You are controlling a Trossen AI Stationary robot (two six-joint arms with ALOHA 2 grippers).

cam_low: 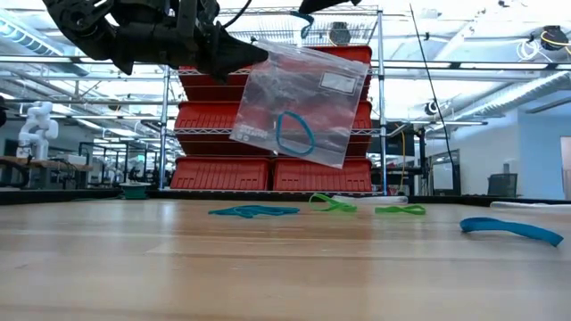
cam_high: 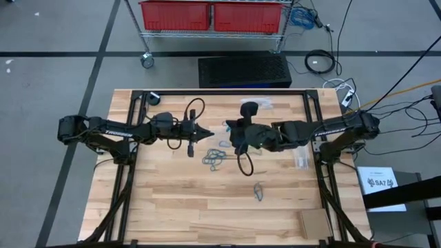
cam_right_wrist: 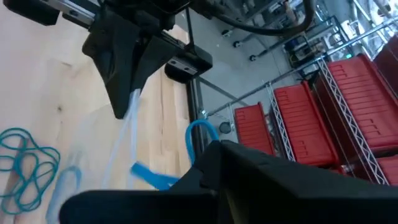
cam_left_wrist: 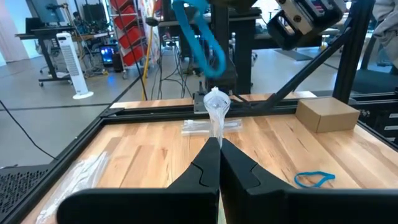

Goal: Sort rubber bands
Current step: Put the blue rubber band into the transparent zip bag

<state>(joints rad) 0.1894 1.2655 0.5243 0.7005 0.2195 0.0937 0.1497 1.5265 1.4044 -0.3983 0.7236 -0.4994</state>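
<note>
My left gripper (cam_high: 209,134) is above the table's middle, shut on a clear zip bag (cam_low: 299,98) that hangs in the air. A bright blue rubber band (cam_low: 294,134) shows through the bag's wall. My right gripper (cam_high: 233,138) faces it closely from the right, shut on another bright blue band (cam_left_wrist: 200,38) that dangles just over the bag's crumpled top (cam_left_wrist: 216,102). More bands lie flat on the wood: a blue tangle (cam_high: 215,157), a dark one (cam_high: 258,191), green ones (cam_low: 332,204) and a blue one (cam_low: 513,230). My left gripper pinches the bag's top edge near a corner (cam_left_wrist: 216,129) between its two fingers, coming level from the table's left. The bag hangs tilted below the fingertips, clear of the table. My right gripper pinches the blue band (cam_right_wrist: 194,134) at its upper part. Its own fingers hide the exact spot. The band hangs as a slack loop below them, clear of the table.
Spare clear bags lie on the wood (cam_left_wrist: 81,174) (cam_high: 302,160). A cardboard box (cam_left_wrist: 328,115) sits near the right near corner. Black frame rails (cam_high: 227,92) border the table. A rack of red bins (cam_low: 268,116) stands beyond the far edge.
</note>
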